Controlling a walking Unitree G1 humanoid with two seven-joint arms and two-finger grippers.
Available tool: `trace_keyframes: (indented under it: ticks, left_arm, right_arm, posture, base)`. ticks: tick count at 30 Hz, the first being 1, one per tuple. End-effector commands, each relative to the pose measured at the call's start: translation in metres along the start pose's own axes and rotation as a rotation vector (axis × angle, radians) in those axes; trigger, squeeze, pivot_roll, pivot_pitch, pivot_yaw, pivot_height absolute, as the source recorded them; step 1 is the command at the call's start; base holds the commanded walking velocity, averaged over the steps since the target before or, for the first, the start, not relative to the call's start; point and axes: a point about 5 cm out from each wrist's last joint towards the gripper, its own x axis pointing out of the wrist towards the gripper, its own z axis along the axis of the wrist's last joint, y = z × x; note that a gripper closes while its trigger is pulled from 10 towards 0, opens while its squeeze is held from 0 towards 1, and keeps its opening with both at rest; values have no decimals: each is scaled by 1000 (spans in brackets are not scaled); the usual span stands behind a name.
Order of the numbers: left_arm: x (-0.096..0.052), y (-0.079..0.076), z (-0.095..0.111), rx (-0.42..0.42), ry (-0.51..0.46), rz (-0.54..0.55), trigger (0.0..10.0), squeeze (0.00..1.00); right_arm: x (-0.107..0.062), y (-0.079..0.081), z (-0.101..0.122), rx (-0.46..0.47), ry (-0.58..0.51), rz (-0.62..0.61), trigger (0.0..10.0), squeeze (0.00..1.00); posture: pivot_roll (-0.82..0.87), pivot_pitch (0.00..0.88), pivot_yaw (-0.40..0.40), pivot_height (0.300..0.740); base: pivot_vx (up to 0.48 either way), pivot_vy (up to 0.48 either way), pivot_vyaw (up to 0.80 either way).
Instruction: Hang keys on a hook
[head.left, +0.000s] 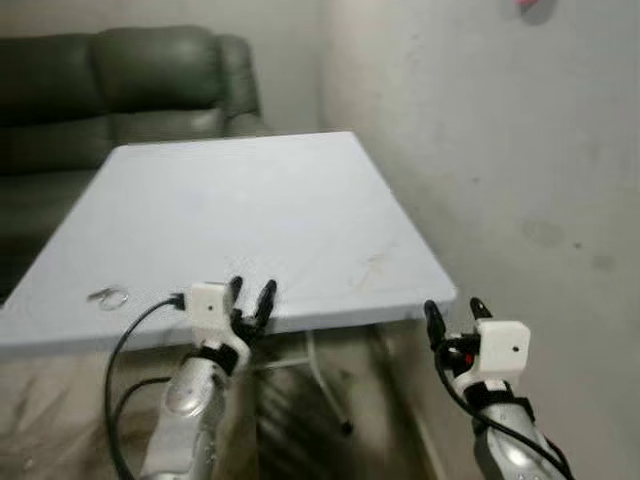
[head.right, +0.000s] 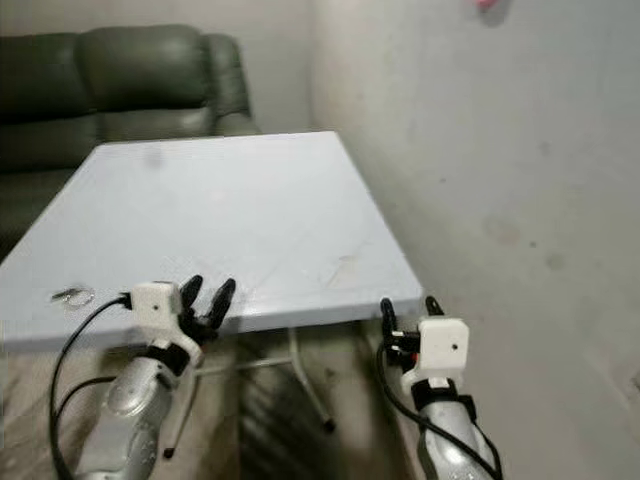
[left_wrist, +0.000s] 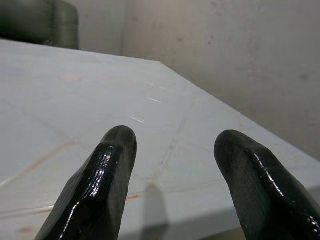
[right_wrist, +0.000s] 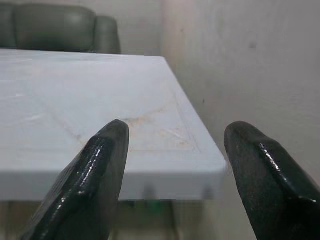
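A small metal key ring with keys (head.left: 109, 297) lies flat on the white folding table (head.left: 250, 215), near its front left edge. My left gripper (head.left: 251, 292) is open at the table's front edge, a short way right of the keys, with nothing between its fingers (left_wrist: 107, 175). My right gripper (head.left: 452, 312) is open too, held just off the table's front right corner, beside the wall. High on the wall a pink hook (head.left: 527, 6) shows at the frame's top edge.
A dark green sofa (head.left: 120, 85) stands behind the table. A grey plastered wall (head.left: 500, 150) runs close along the table's right side. The table's metal legs (head.left: 325, 385) and the bare floor show beneath its front edge.
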Motion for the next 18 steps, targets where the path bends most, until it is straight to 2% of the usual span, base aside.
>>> trace_keyframes:
  ticks: [1, 13, 16, 18]
  left_arm:
    - [-1, 10, 3, 20, 2, 27, 10000, 0]
    - [0, 10, 2, 4, 6, 31, 10000, 0]
    - [1, 10, 1, -19, 13, 41, 10000, 0]
    - [1, 11, 1, -24, 15, 44, 10000, 0]
  right_arm:
    - [5, 7, 3, 20, -12, 26, 10000, 0]
    - [6, 9, 3, 20, -17, 42, 10000, 0]
    - [6, 10, 4, 74, -22, 47, 10000, 0]
    - [6, 9, 4, 70, -24, 48, 10000, 0]
  posture:
    - [-61, 0, -27, 740]
    - [-61, 0, -29, 740]
    - [-62, 0, -30, 740]
    - [-61, 0, -31, 740]
  base:
    - [0, 0, 800]
    - [0, 0, 800]
    - [0, 0, 0]
    - [0, 0, 0]
